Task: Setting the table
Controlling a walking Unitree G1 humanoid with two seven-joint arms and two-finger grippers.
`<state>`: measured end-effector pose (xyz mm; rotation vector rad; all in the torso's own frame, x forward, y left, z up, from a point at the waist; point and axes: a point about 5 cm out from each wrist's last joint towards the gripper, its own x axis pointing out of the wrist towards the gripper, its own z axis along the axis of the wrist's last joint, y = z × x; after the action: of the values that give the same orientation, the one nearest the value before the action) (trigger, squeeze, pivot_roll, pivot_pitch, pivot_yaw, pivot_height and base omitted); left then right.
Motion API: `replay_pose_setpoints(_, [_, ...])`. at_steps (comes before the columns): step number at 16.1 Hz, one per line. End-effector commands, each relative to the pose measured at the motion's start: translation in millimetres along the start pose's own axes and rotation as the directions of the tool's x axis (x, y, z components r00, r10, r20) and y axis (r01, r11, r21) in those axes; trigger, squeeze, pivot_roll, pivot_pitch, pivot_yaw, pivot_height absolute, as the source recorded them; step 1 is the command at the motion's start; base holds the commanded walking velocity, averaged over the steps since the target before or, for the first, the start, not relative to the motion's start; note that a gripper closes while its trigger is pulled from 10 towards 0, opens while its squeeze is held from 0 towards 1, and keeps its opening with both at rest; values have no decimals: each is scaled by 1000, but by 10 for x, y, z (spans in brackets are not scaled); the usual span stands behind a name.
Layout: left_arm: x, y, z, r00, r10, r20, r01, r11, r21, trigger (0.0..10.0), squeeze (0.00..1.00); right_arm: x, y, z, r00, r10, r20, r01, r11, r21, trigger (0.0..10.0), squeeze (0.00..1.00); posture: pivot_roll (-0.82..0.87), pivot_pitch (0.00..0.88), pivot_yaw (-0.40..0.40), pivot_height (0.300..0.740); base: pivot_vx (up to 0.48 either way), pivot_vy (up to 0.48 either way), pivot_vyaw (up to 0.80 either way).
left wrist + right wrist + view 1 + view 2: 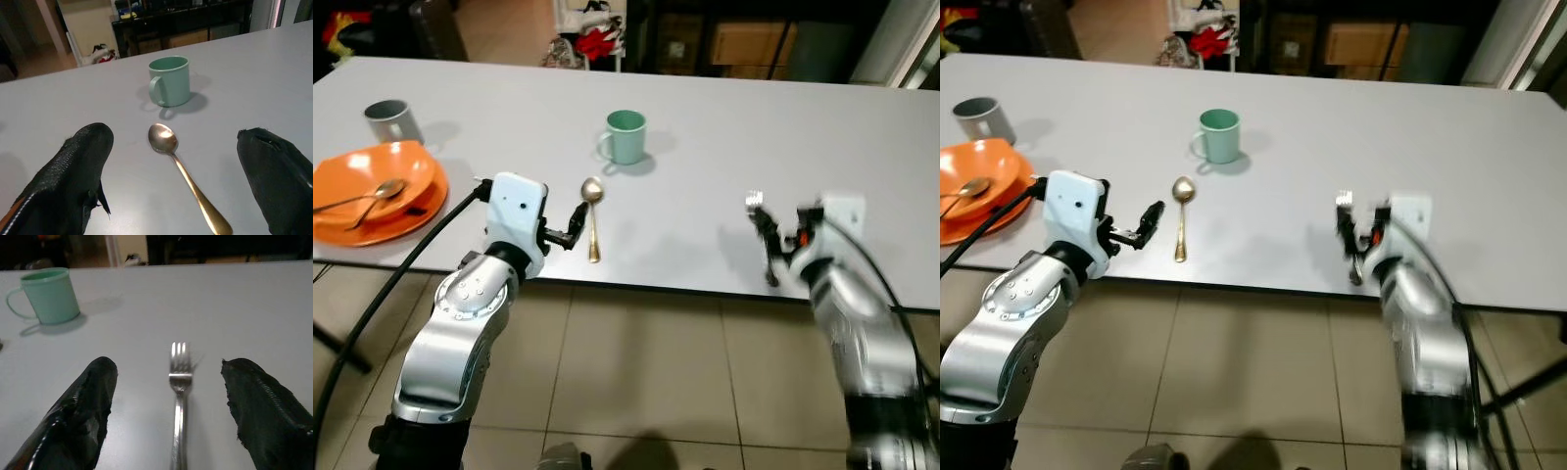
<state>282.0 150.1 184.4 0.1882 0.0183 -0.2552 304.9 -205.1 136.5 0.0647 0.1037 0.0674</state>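
Observation:
A gold spoon [593, 217] lies on the grey table [705, 176], its bowl pointing toward a green mug [626, 136]. My left gripper [575, 227] hovers at the table's near edge just left of the spoon's handle; in the left wrist view its fingers [83, 161] stand wide apart with the spoon [181, 171] between them. My right gripper [768, 243] is open at the near edge further right, blurred. A silver fork [179, 382] lies flat on the table between its fingers [93, 396], untouched.
At the table's left end are stacked orange plates [372, 211] holding another spoon [372, 196], with a grey mug [391, 119] behind them. Dark furniture and clutter stand beyond the far edge. Tiled floor lies below me.

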Motion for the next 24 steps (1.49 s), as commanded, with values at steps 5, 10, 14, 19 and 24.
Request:
replay_pose_setpoints(5, [-136, 87, -164, 992, 119, -46, -122, 991, -63, 10000, 1000, -621, 493, 147, 999, 28, 33, -31, 995, 98, 10000, 1000, 52, 0, 4, 740, 0, 0, 0])
replay_pose_setpoints(10, [-143, 0, -189, 996, 26, -83, -31, 997, -68, 10000, 1000, -730, 469, 146, 1000, -17, 12, 16, 999, 43, 10000, 1000, 42, 0, 8, 740, 0, 0, 416])
replay_pose_setpoints(14, [-39, -50, -141, 997, 1, -71, -7, 997, -80, 10000, 1000, -727, 438, 168, 998, -56, 1, 56, 996, 68, 10000, 1000, 24, 0, 20, 740, 0, 0, 800])
replay_pose_setpoints(19, [-11, -128, -104, 997, -49, -58, 45, 996, -78, 10000, 1000, -646, 448, 161, 998, -54, -20, 56, 992, 115, 10000, 1000, 52, 0, -5, 740, 0, 0, 800])
replay_pose_setpoints(24, [9, -40, -121, 998, 33, -56, -35, 999, -37, 10000, 1000, -588, 454, 181, 999, -48, -24, 50, 995, 88, 10000, 1000, 58, 0, -19, 740, 0, 0, 800])
